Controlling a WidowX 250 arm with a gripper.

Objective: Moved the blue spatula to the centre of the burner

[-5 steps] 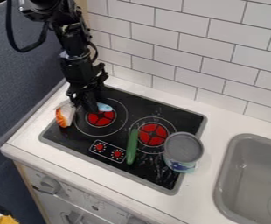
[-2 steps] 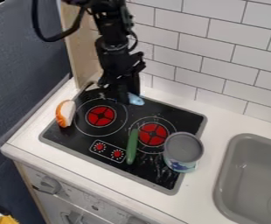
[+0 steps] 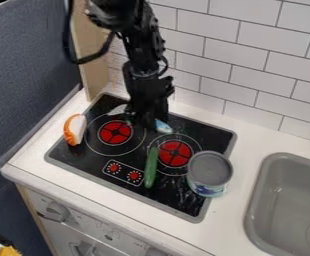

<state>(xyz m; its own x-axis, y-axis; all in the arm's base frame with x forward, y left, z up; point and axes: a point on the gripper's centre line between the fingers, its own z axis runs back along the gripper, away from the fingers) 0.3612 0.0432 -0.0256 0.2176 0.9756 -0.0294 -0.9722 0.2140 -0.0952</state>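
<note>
My gripper (image 3: pixel 149 122) hangs low over the back part of the black stove, between the two burners. A light blue piece, the spatula (image 3: pixel 163 126), sticks out at the gripper's right side, just behind the right burner (image 3: pixel 175 153). A greyish piece shows left of the gripper, above the left burner (image 3: pixel 115 132); the middle of the object is hidden behind the gripper. Whether the fingers are closed on it cannot be made out.
A green cucumber (image 3: pixel 151 168) lies between the burners. A tin can (image 3: pixel 209 173) stands at the stove's right edge. An orange and white toy (image 3: pixel 75 130) lies at the left edge. The sink (image 3: pixel 286 200) is at the right, the tiled wall behind.
The gripper has moved right from above the left burner, and the blue piece has moved right with it. Lately both have come a little nearer the right burner.
</note>
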